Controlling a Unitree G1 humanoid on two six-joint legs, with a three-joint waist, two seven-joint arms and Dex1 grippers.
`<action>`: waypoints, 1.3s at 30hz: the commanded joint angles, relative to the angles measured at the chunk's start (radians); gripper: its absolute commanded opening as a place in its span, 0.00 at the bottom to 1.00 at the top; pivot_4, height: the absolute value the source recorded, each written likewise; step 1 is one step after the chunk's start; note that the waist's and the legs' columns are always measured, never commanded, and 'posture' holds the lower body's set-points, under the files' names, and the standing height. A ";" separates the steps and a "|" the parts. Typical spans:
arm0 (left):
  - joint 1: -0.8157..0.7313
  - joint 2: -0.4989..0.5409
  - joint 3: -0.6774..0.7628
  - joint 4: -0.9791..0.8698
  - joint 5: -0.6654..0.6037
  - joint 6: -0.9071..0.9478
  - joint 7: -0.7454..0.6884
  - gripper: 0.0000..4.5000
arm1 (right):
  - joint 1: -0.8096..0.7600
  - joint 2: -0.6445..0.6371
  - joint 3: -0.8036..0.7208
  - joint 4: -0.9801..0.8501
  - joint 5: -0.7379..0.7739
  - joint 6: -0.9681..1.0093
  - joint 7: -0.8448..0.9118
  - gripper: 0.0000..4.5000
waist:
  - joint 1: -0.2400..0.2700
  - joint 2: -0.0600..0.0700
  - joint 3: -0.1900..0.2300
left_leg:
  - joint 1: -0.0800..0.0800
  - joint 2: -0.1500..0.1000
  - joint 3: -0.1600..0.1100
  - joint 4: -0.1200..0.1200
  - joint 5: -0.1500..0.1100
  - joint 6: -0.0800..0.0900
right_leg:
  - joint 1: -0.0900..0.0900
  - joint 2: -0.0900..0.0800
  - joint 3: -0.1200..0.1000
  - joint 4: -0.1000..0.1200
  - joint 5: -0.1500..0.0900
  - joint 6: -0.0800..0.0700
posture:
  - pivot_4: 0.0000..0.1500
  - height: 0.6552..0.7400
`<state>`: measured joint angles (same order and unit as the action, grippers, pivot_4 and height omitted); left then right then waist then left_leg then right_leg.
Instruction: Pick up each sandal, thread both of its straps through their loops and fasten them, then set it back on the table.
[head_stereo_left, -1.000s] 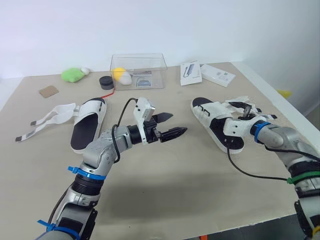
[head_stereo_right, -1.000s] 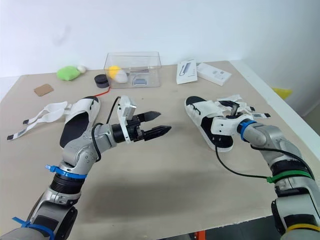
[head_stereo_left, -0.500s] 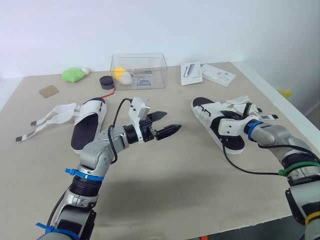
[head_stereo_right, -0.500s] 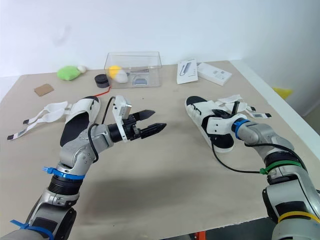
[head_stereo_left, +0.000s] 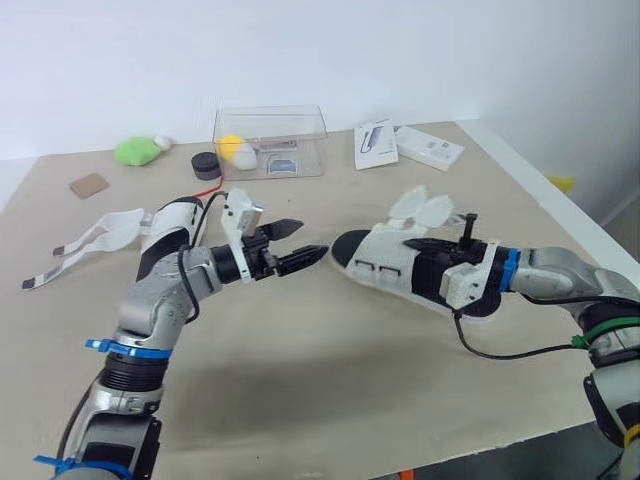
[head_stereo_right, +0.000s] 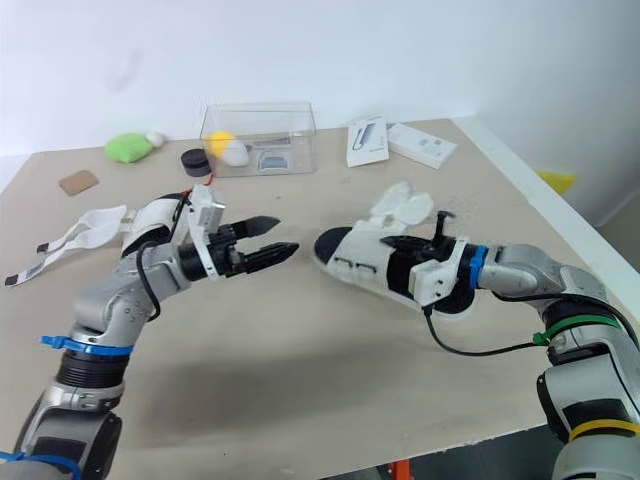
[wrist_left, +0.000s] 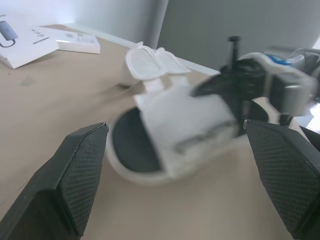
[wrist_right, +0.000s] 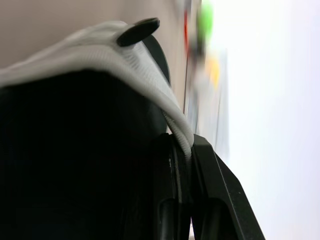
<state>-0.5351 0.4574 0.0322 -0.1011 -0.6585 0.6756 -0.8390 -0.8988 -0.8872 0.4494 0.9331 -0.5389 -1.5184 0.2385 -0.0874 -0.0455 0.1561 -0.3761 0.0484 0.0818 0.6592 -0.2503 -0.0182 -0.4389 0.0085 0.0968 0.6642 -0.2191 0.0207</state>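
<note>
One white sandal with a black footbed (head_stereo_left: 392, 264) is held tilted off the table near the middle, its two loose straps (head_stereo_left: 420, 208) sticking up behind it. My right gripper (head_stereo_left: 436, 252) is shut on that sandal's side edge; the right wrist view shows the white edge (wrist_right: 150, 75) pinched between the fingers (wrist_right: 212, 170). To the left of the sandal's toe my left gripper (head_stereo_left: 306, 242) hovers open and holds nothing, and its wrist view faces the sandal (wrist_left: 170, 130). The second sandal (head_stereo_left: 170, 222) lies flat at the left, partly behind my left arm, straps (head_stereo_left: 88, 236) spread out.
At the back stand a clear plastic box (head_stereo_left: 268, 140), a black round piece (head_stereo_left: 206, 163), a green toy (head_stereo_left: 133, 150) and two white packages (head_stereo_left: 375, 143) (head_stereo_left: 430, 148). A brown card (head_stereo_left: 90, 185) lies far left. The table's right edge (head_stereo_left: 540, 185) runs close to my right arm.
My right gripper has shut on the right sandal, then lifted, turned and pulled it toward the table's middle. My left gripper has drawn back a little to the left, still open.
</note>
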 joint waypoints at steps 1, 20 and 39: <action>-0.004 0.059 0.066 -0.042 -0.041 0.025 -0.027 1.00 | -0.061 -0.004 0.060 -0.085 0.038 -0.096 -0.040 0.01 | -0.003 -0.001 0.000 | 0.000 0.000 0.000 0.000 0.000 0.000 | 0.000 0.000 0.000 0.000 0.000 0.000 | 1.00 1.00; 0.088 0.140 0.131 -0.147 -0.116 0.097 0.002 1.00 | -0.138 0.054 0.287 -0.108 -0.134 -0.096 -0.243 0.01 | 0.000 -0.003 0.002 | 0.000 -0.003 0.001 0.000 -0.001 0.002 | 0.001 -0.006 0.000 0.000 0.000 -0.001 | 1.00 1.00; 0.107 0.180 0.100 -0.195 -0.101 0.106 -0.009 1.00 | -0.236 0.080 0.269 0.065 -0.393 -0.096 -0.433 0.84 | -0.002 -0.004 0.002 | 0.000 -0.003 0.001 -0.001 -0.001 0.002 | 0.000 -0.005 0.000 0.000 -0.001 -0.002 | 1.00 1.00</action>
<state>-0.4305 0.6099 0.1311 -0.2550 -0.7636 0.7861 -0.8295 -1.0984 -0.7751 0.7379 0.9875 -0.9552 -1.6062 -0.1758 -0.0898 -0.0490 0.1580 -0.3756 0.0458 0.0828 0.6586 -0.2513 -0.0166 -0.4383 0.0031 0.0965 0.6643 -0.2197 0.0188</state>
